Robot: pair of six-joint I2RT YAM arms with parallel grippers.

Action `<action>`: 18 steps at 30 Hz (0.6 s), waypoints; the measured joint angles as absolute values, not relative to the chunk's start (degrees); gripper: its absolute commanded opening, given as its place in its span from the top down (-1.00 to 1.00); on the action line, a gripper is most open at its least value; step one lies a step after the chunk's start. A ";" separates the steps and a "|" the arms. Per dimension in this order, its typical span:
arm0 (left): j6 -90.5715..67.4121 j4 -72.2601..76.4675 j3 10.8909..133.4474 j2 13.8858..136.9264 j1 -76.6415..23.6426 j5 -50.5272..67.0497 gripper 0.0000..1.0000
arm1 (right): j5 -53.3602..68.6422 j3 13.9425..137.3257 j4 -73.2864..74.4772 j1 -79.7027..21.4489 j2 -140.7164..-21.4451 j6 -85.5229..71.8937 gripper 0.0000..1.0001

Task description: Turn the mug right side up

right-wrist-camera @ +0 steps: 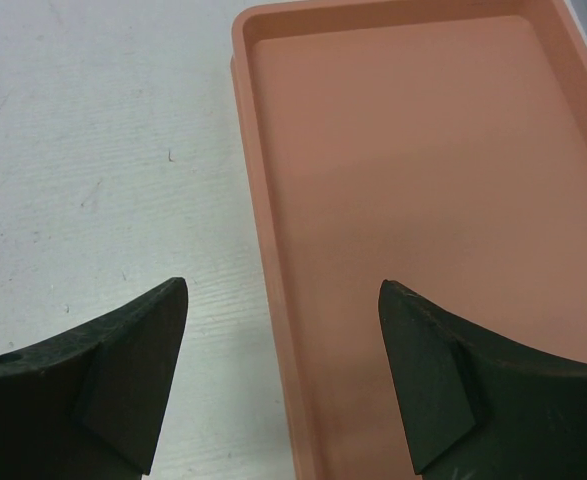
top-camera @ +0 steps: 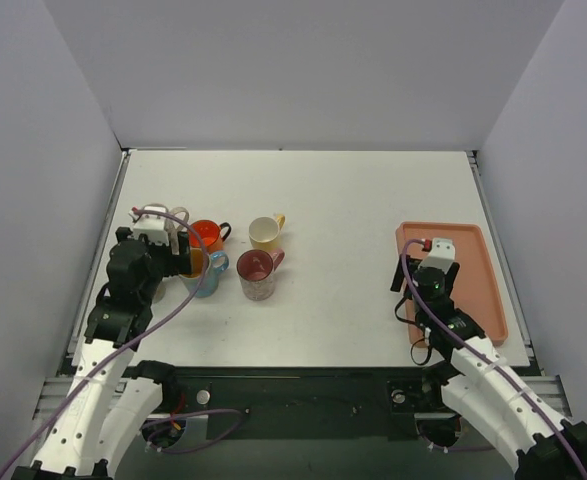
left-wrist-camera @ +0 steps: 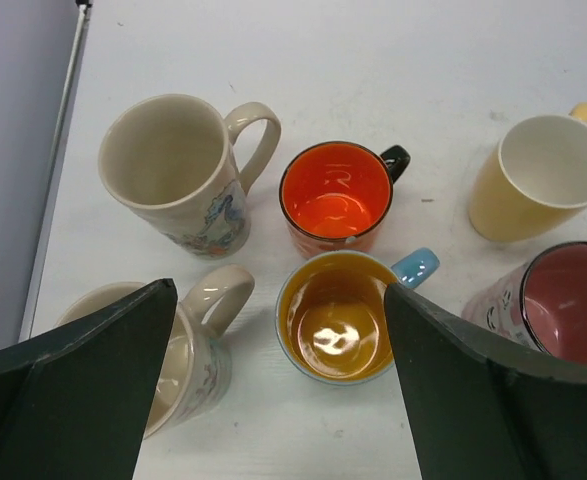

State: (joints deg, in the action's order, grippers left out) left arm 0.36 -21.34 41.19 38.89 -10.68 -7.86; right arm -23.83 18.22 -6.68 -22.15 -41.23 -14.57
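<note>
Two dark fingers (left-wrist-camera: 73, 390) of the left gripper (left-wrist-camera: 278, 330) filled the lower corners of the left wrist view, spread wide and holding nothing. Directly beneath the gap between them, at lower centre of the frame, stood a blue mug (left-wrist-camera: 338, 320) with an orange inside, its mouth facing straight up at the camera, its long axis upright and its handle pointing to the upper right. Judging by that, this was the mug in question and it already stood right side up. Around it, each with its mouth up, were an orange mug (left-wrist-camera: 335, 195) just above, a tall cream mug (left-wrist-camera: 168, 170) at upper left, a yellow mug (left-wrist-camera: 538, 180) at upper right and a pink mug (left-wrist-camera: 563, 305) at the right edge. A low cream mug (left-wrist-camera: 208, 340) at lower left was partly hidden behind the left finger, so its pose could not be fully told. In the top view the left arm reached forward at the left of the white table (top-camera: 353, 200), gripper pointing mostly forward above the cluster, far nearer to the mugs than the other arm. At the right, the right gripper (right-wrist-camera: 283, 290) pointed mostly forward and somewhat down with its fingers also spread and empty, over the left rim of a salmon tray (right-wrist-camera: 258, 200), well apart from every mug.
</note>
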 measured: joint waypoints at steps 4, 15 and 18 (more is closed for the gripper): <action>-1.04 -16.29 36.80 36.88 -10.63 -11.11 -0.94 | -24.64 15.40 -6.70 -22.15 -35.57 -13.93 -0.43; -0.86 -5.06 26.11 37.60 -10.39 -15.62 -0.95 | -26.15 10.41 -7.99 -22.15 -23.46 -13.21 -0.44; -0.86 -3.22 24.88 37.54 -10.39 -16.40 -0.95 | -26.63 9.82 -8.01 -22.17 -22.17 -13.19 -0.44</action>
State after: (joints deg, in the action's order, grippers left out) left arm -0.86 -3.22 24.88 37.54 -10.39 -16.40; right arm -26.63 9.82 -8.01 -22.17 -22.17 -13.19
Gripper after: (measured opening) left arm 0.972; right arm 0.721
